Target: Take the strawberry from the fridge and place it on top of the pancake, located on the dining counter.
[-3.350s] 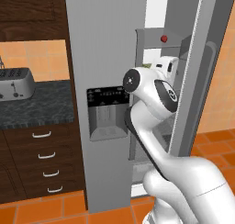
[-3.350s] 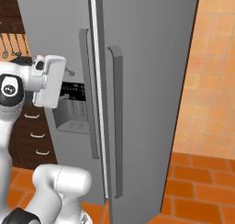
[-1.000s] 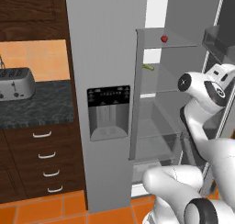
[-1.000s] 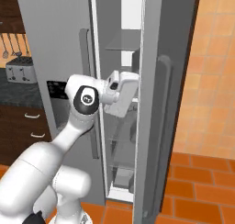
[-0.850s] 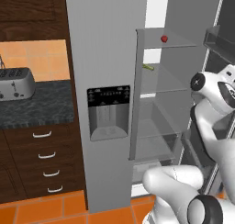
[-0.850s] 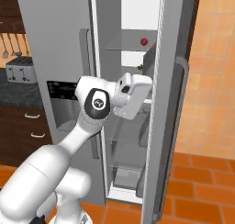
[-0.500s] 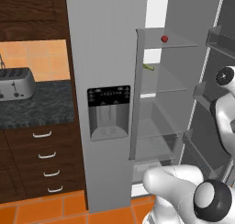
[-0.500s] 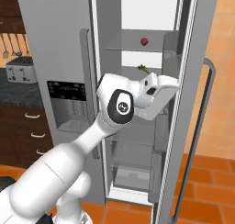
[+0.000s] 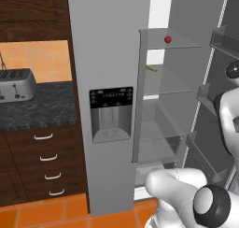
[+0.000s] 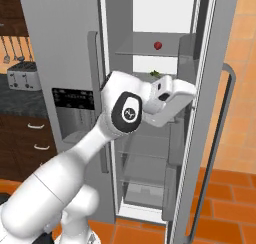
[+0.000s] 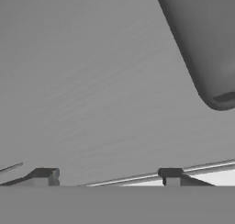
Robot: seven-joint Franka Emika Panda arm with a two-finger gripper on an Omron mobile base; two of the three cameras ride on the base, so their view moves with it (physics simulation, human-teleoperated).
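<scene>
The fridge (image 9: pixel 109 49) stands with its right door (image 10: pixel 207 113) swung open. The strawberry (image 9: pixel 167 39), a tiny red berry, sits on the top glass shelf; the right base view has the strawberry (image 10: pixel 158 46) too. My white hand (image 10: pixel 169 97) is below and right of the berry, up against the open door's inner edge. In the hand view my gripper (image 11: pixel 108 177) is open, its tips wide apart with nothing between them, facing a flat grey door surface. A rounded door bin corner lies off to the upper right. The pancake and the dining counter are out of view.
A small yellow-green item (image 9: pixel 151 68) lies on the second shelf. Door bins (image 9: pixel 205 97) jut from the open door. The water dispenser (image 9: pixel 111 112) sits in the shut left door. Left of the fridge are a toaster (image 9: pixel 16 84), a black counter and drawers (image 9: pixel 46 166).
The right door has swung further open to the right. My hand and arm have gone right with it, clearing the view of the shelves and the strawberry.
</scene>
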